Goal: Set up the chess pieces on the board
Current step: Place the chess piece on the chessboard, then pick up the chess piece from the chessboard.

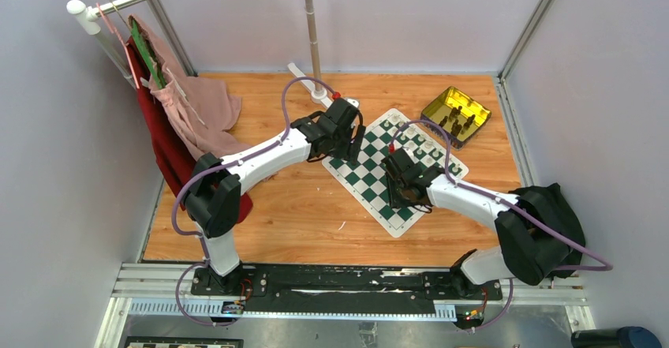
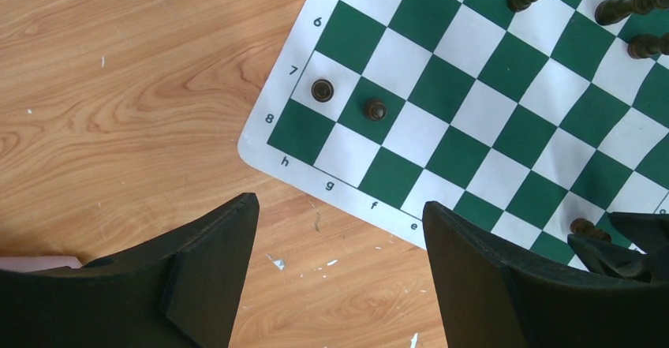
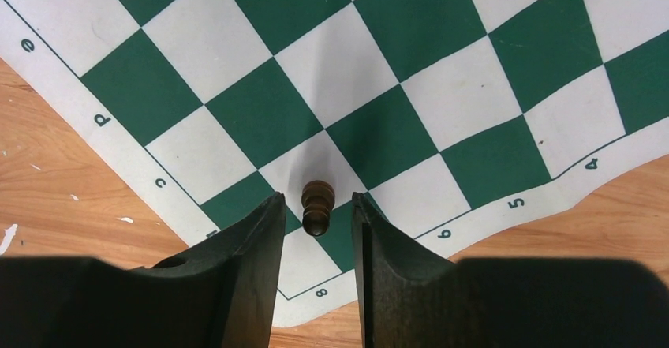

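Hand 1: right gripper (image 3: 317, 198) – fingers (image 3: 252, 253) a little apart, w/ a thin gap showing on each side of one dark brown piece (image 3: 317, 210). I see no contact, so nothing is pinched. That piece stands upright on the board (image 3: 379, 40), in the corner by the "8" label; I can't tell the exact sq.

Hand 2: left gripper (image 2: 338, 206) – fingers spread wide, nothing btwn them. It hangs over the board's edge by letters g to e, partly above bare wooden table (image 2: 118, 127).

Pcs on board, left wrist view:
- pair of dark pieces (image 2: 322, 90) in row 7, on h and g, upright, adjacent sqs, not touching.
- far group of dark pieces (image 2: 635, 5) toward the opposite side, some leaning in that view.

Off board, top view:
- gold tin (image 1: 455, 115) just beside the board's far right corner, w/ dark pcs inside.
- pink and red clothes (image 1: 197, 111) on a rack at far left, well apart from the board.
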Robot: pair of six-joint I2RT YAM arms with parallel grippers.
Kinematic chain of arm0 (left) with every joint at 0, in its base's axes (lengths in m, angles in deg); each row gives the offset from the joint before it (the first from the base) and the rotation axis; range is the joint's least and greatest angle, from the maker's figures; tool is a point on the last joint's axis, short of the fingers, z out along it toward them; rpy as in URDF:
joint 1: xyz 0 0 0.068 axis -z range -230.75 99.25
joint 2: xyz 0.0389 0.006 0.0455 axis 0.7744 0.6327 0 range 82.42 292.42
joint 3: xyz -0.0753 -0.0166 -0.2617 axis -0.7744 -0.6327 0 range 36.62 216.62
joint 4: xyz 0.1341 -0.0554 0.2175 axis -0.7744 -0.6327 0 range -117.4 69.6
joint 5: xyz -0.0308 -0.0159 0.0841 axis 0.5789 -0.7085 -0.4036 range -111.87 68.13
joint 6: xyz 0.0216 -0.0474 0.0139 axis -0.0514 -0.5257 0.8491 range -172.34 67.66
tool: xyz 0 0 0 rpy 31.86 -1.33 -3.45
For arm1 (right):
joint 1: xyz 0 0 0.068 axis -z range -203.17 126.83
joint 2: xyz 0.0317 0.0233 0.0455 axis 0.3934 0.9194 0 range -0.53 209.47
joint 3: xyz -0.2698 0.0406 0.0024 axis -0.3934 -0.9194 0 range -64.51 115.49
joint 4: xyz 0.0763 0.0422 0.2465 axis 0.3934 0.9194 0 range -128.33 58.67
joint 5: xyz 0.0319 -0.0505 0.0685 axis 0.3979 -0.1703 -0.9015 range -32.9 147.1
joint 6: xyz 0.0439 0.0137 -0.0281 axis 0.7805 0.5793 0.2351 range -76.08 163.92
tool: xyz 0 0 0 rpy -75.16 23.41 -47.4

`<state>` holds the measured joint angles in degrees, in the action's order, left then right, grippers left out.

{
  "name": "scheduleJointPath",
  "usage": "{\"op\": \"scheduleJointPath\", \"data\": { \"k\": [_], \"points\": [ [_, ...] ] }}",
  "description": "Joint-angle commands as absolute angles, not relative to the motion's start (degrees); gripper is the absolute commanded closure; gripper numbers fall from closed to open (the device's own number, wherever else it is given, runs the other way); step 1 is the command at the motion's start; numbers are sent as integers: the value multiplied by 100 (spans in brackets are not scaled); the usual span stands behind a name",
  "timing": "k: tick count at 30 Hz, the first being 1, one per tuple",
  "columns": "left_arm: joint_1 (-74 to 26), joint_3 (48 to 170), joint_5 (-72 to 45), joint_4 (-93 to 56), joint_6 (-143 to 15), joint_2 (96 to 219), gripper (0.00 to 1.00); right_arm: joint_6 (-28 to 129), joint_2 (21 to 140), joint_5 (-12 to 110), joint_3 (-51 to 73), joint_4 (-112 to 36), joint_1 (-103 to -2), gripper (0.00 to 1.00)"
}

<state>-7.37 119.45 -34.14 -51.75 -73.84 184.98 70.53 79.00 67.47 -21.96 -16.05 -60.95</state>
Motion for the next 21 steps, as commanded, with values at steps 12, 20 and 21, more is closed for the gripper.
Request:
{"op": "scheduleJointPath", "data": {
  "k": [12, 20, 21],
  "points": [
    [-491, 12805, -3257, -5294, -7212, 18762, 20, 6776, 7237, 7280, -1281, -747, -6068, 53],
    [-349, 13825, -2713, -5323, -6856, 19747, 23, 6729, 6939, 7489, -1210, -699, -5243, 54],
    [-339, 13969, -2680, -5352, -6833, 19900, 23, 6722, 6909, 7479, -1226, -714, -5115, 54]
  ]
}}
